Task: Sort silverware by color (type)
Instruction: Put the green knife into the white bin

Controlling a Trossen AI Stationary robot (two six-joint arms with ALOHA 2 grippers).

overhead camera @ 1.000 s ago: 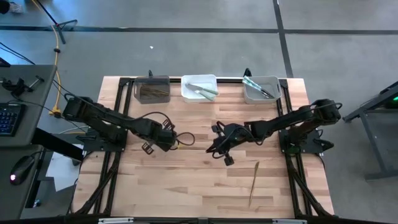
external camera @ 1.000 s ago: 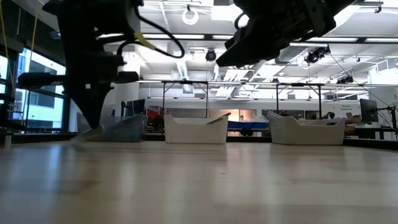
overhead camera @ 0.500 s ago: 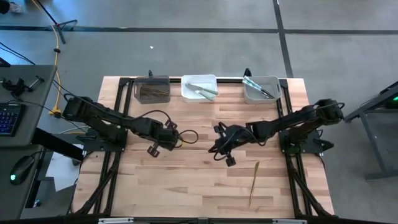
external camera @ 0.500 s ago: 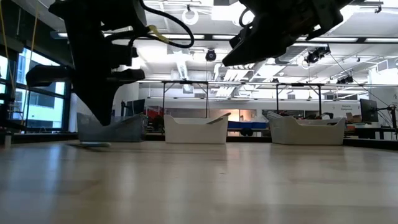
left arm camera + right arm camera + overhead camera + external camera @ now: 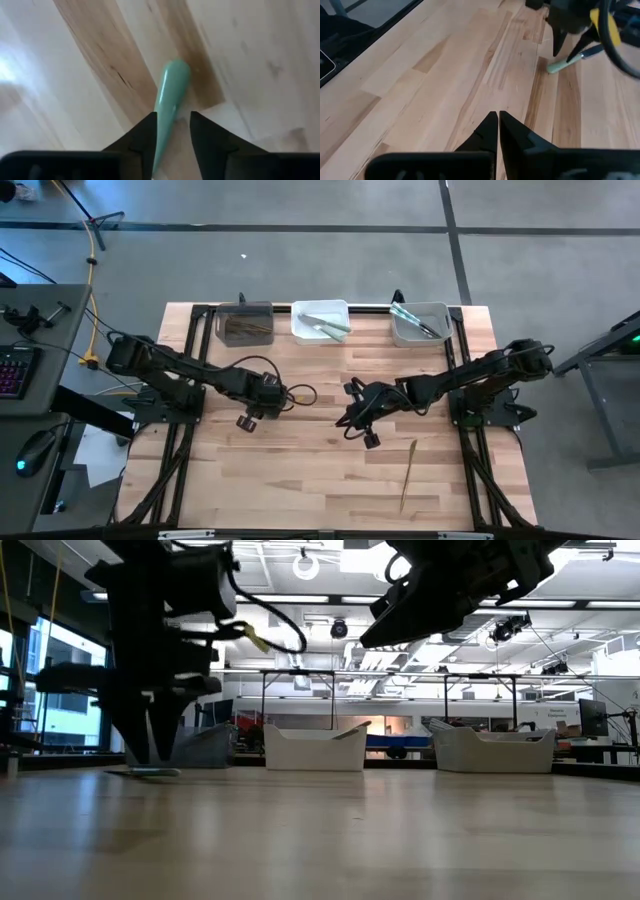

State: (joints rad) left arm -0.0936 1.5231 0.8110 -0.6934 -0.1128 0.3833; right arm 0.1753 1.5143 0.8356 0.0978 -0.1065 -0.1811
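Left wrist view shows the left gripper (image 5: 171, 131) down on the table, jaws spread a little around a green handle (image 5: 169, 100), not squeezing it. On the table it's at about 9 o'clock. Next, pinch and lift it to a bin. Right gripper (image 5: 362, 432) waits mid-table, jaws pressed together.

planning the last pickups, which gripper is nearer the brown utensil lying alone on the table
Right. The right gripper is shut, just up-table and left of the brown utensil. The left gripper is much farther off, across the table, at a green-handled piece.
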